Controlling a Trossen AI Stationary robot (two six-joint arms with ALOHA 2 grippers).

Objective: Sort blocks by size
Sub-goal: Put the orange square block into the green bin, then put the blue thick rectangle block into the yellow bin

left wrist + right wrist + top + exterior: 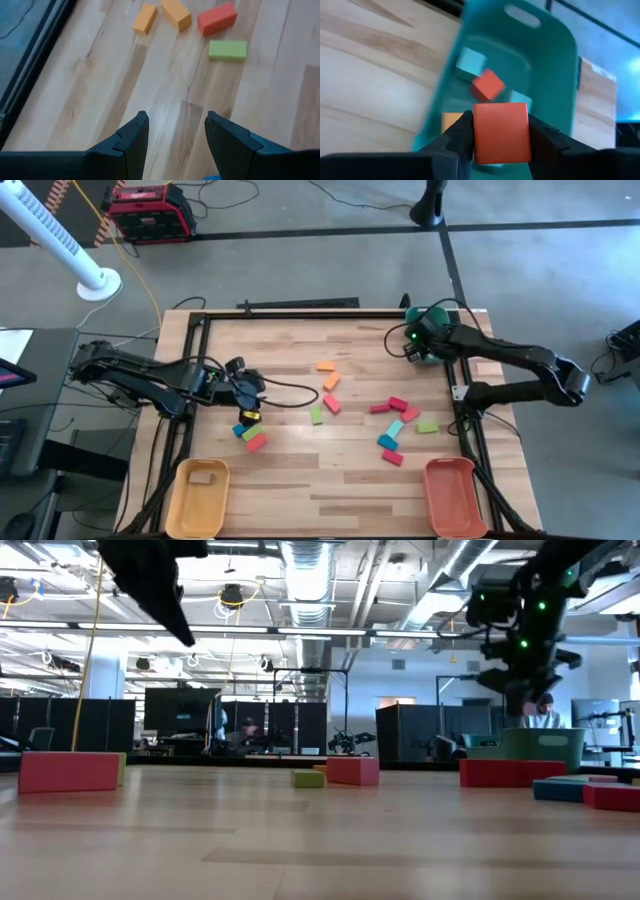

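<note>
The right gripper [501, 131] holds a red cube [500, 132] in its jaws over the teal tray [555, 60] – some cubes already inside – while the left gripper [176, 131], jaws apart and empty, hovers near many blocks [397, 424] left on the table [290, 355].

The high view looks straight down on the whole wooden table [300, 380] from well above. The low view sits at tabletop level, facing across the boards into the room beyond the table. The left wrist view looks steeply down at the table from close by, sharing a green block [227, 50] near the table's middle with the high view. The right wrist view hangs just above the teal tray [555, 60] at the table's far right corner.
</note>
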